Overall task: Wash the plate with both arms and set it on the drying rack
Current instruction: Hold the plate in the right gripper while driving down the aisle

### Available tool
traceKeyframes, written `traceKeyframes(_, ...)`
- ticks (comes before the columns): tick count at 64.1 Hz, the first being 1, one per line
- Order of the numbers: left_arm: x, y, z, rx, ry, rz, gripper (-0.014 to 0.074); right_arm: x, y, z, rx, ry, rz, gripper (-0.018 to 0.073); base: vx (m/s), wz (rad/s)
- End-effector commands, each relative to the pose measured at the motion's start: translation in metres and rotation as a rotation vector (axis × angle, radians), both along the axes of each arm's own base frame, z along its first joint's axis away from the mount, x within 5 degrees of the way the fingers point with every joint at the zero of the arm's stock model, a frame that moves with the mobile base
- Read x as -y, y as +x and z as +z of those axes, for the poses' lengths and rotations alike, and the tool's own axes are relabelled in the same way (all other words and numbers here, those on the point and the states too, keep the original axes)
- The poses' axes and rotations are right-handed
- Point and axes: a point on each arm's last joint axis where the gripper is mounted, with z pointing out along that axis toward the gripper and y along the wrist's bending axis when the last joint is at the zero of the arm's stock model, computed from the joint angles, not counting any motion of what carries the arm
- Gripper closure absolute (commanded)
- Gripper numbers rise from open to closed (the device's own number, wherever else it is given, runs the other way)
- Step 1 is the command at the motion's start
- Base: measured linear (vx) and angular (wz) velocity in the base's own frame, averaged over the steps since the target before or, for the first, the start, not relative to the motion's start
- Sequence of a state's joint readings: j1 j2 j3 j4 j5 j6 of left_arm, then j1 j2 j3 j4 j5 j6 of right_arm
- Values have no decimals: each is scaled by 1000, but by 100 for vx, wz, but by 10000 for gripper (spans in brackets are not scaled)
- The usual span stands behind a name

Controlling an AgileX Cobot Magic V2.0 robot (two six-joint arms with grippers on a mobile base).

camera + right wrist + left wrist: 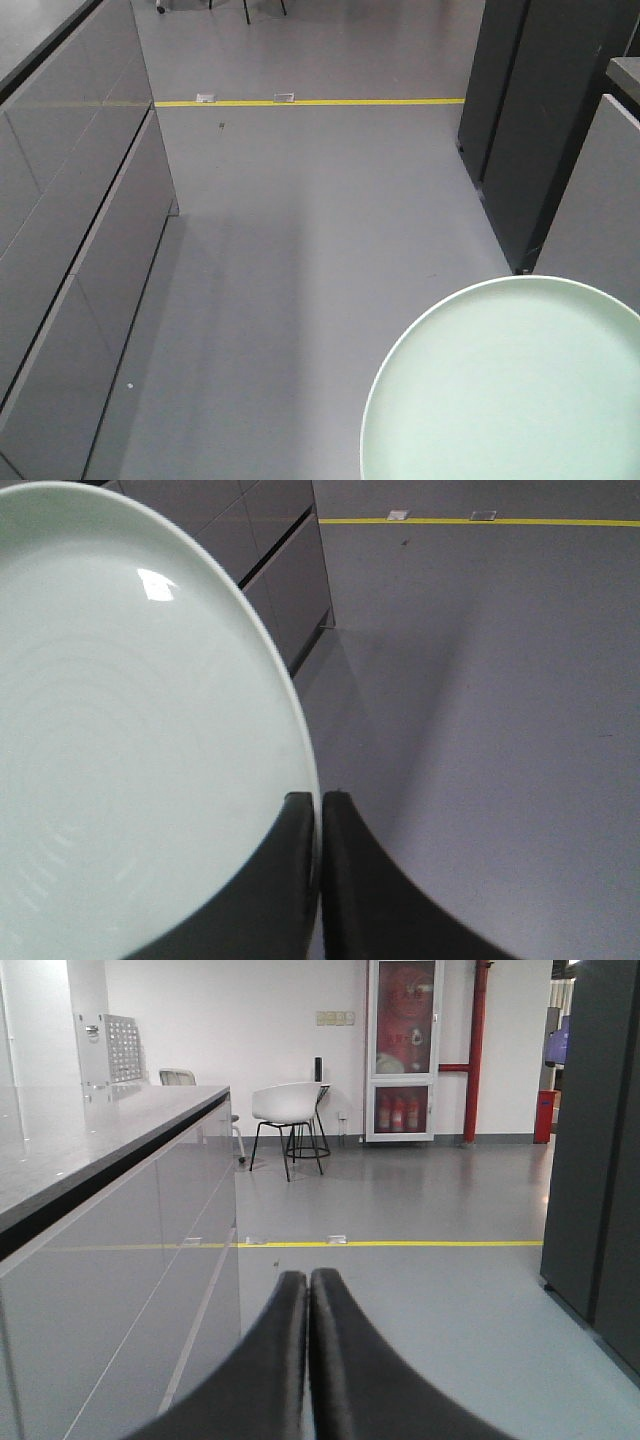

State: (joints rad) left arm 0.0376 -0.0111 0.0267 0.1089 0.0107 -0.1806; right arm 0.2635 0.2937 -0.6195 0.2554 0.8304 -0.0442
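Observation:
The pale mint-green plate (510, 385) fills the lower right of the front view, held in the air over the grey floor. In the right wrist view the plate (130, 740) takes up the left half, and my right gripper (318, 798) is shut on its rim, one black finger on each side of the edge. My left gripper (308, 1276) points out over the floor with its two fingers pressed together and nothing between them. The drying rack is out of view.
A long grey cabinet run (70, 250) with a dark-edged counter (90, 1150) stands along the left. Dark tall cabinets (540, 120) stand on the right. A yellow floor line (310, 101) crosses ahead. A white chair (288, 1110) stands farther back.

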Motion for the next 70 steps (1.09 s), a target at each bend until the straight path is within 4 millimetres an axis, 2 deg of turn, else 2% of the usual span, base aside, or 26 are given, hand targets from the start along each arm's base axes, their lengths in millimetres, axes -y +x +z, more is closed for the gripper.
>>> traceKeyframes(1, 1, -1, 1, 71, -9, -8, 602, 0, 2, 14, 81, 42, -15, 561, 28, -6)
traceKeyframes(41, 1, -1, 1, 71, -9, -8, 602, 0, 2, 14, 81, 42, -15, 561, 25, -10)
traceKeyframes(70, 1, -1, 1, 71, -9, -8, 602, 0, 2, 14, 81, 42, -15, 561, 23, -26)
